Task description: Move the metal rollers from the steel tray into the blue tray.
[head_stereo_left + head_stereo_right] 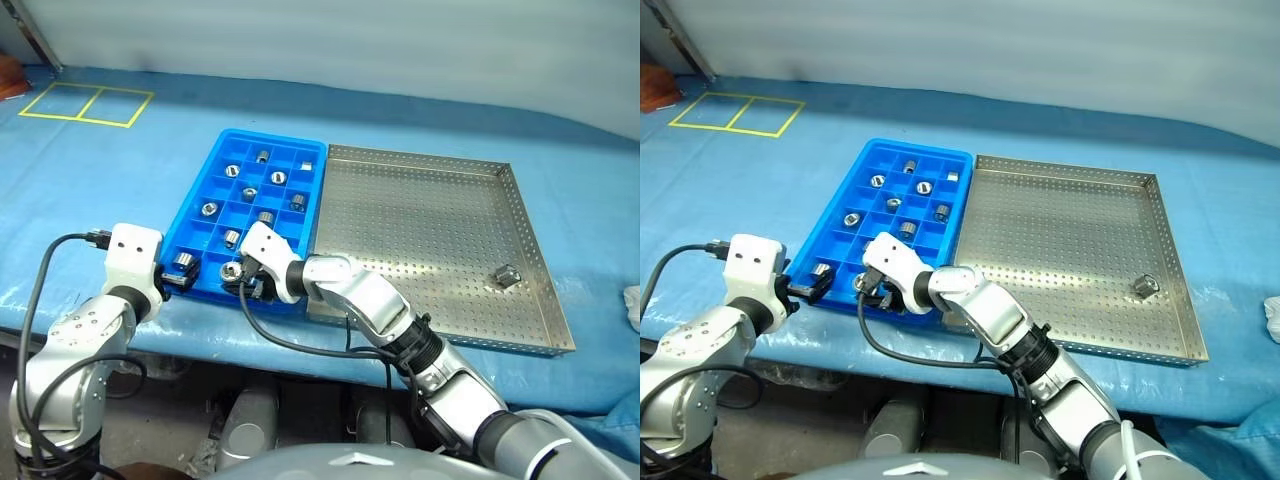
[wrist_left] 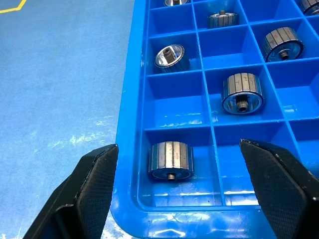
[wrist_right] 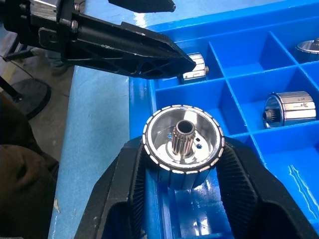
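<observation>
- Nearest, at the blue tray's (image 1: 222,160) front edge: right pincer (image 3: 182,167) clamped on one metal roller (image 3: 183,143), over a front compartment.
- Just beside it: left pincer (image 2: 187,186) spread wide, holding nothing, facing a corner compartment with a roller (image 2: 171,160) inside.
- Farther into the grid: more metal rollers (image 1: 278,177), one per compartment.
- Alongside, touching: steel tray (image 1: 440,160), one roller (image 1: 505,274) near its right rim.
- No legible writing.

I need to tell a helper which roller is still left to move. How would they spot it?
Find the steel tray, right of the blue tray. One metal roller lies alone near its right rim; all the others sit in blue compartments or the right gripper.
</observation>
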Robot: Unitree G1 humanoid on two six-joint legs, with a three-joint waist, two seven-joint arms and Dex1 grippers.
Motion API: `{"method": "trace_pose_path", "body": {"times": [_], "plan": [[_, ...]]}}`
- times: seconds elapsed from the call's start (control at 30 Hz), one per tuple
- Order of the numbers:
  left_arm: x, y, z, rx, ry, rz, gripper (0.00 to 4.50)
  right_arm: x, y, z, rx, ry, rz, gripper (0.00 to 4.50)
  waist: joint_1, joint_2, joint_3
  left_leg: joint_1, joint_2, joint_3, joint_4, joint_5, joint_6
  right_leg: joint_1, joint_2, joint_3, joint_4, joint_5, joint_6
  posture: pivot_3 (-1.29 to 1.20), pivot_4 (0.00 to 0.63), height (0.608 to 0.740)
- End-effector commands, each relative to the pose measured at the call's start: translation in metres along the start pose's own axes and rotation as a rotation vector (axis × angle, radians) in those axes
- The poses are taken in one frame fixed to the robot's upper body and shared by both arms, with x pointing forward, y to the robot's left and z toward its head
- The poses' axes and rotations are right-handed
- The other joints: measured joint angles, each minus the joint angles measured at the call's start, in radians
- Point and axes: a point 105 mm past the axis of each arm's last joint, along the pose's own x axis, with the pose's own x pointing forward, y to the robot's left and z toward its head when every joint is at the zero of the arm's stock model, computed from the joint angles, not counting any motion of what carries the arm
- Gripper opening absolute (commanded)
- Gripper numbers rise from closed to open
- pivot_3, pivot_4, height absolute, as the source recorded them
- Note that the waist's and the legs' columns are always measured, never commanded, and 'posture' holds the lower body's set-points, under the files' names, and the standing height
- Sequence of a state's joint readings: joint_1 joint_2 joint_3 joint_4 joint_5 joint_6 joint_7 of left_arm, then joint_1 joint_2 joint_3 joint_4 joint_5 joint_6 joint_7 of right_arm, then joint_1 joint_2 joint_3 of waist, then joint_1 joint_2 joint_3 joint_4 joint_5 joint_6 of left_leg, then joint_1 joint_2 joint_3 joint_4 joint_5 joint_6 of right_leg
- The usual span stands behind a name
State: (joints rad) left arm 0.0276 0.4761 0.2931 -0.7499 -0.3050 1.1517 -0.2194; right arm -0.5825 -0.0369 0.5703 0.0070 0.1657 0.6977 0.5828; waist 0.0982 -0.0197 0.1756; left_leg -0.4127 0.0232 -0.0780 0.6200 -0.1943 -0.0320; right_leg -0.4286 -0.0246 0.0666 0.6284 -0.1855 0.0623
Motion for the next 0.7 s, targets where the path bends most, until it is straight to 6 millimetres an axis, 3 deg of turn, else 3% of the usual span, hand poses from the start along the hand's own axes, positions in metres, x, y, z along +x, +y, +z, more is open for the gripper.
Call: {"method": "trace_pose_path", "body": {"times": [0.03,0.13,0.3,0.4,0.5,0.7], "plan": [[-0.002,-0.009,0.016,0.031,-0.069,-0.028,4.24,-0.001,-0.008,0.005,-0.032,-0.023,-0.036,3.26,0.0,0.0,0.0,0.0,0.0,0.0,0.0,0.0,0.0,0.0,0.0,0.0,0.0,0.0,0.0,0.36,0.15,0.74],[0.003,-0.016,0.019,0.033,-0.078,-0.066,4.24,-0.008,-0.013,0.012,-0.054,-0.055,-0.071,4.19,0.0,0.0,0.0,0.0,0.0,0.0,-0.001,0.0,-0.001,-0.001,0.0,0.0,0.0,0.0,0.0,0.34,0.15,0.74],[0.014,-0.037,0.029,0.014,-0.111,-0.161,4.24,-0.038,-0.025,0.028,-0.066,-0.139,-0.177,4.19,0.002,0.0,0.0,-0.001,0.0,0.0,-0.001,0.0,-0.002,-0.001,0.0,0.0,-0.001,-0.001,-0.001,0.28,0.15,0.74],[0.025,-0.067,0.04,0.005,-0.149,-0.284,4.24,-0.072,-0.045,0.024,-0.049,-0.145,-0.321,4.19,0.0,0.0,0.0,-0.002,0.0,0.0,0.0,0.0,-0.002,0.0,0.0,0.0,-0.001,-0.001,-0.001,0.23,0.15,0.74],[0.033,-0.104,0.055,0.006,-0.203,-0.446,4.24,-0.119,-0.078,0.009,0.009,-0.117,-0.564,4.19,-0.003,-0.001,0.0,-0.002,0.0,0.0,0.001,0.0,-0.002,0.0,-0.001,0.0,-0.001,0.0,-0.001,0.17,0.15,0.74],[0.04,-0.168,0.077,0.056,-0.3,-0.721,4.24,-0.216,-0.122,-0.049,0.116,0.073,-1.038,4.19,-0.039,-0.001,0.0,-0.003,-0.001,0.001,0.001,0.0,-0.001,0.0,-0.001,0.0,-0.002,0.0,-0.001,0.08,0.15,0.74]]}}
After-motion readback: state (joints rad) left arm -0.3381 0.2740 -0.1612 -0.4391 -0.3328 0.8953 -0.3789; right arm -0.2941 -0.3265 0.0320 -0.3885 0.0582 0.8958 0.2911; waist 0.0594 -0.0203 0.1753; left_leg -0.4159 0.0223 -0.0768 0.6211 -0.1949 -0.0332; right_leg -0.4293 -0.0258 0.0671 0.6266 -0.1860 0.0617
